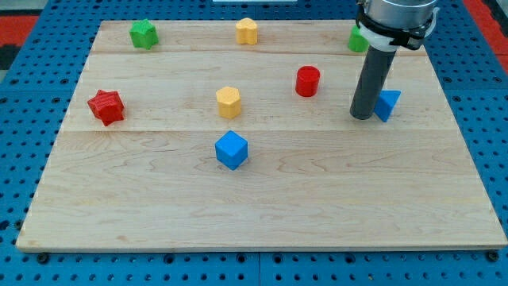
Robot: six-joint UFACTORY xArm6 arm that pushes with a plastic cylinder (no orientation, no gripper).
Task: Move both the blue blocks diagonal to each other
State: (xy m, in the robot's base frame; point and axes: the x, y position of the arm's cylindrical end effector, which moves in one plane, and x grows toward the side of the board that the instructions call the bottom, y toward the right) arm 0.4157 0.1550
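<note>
A blue cube [232, 150] sits near the middle of the wooden board [262, 214]. A blue triangular block [388, 104] sits at the view's right. My rod comes down from the view's top right, and my tip [362, 116] rests on the board right beside the blue triangular block's left side, touching or nearly touching it. The blue cube lies far to the left of my tip and slightly lower in the view.
A red cylinder [307, 81] stands left of my tip. A yellow hexagonal block [228, 102] is above the blue cube. A red star block [106, 106] is at the left. A green block [144, 33], a yellow block [248, 31] and a partly hidden green block [358, 39] line the top.
</note>
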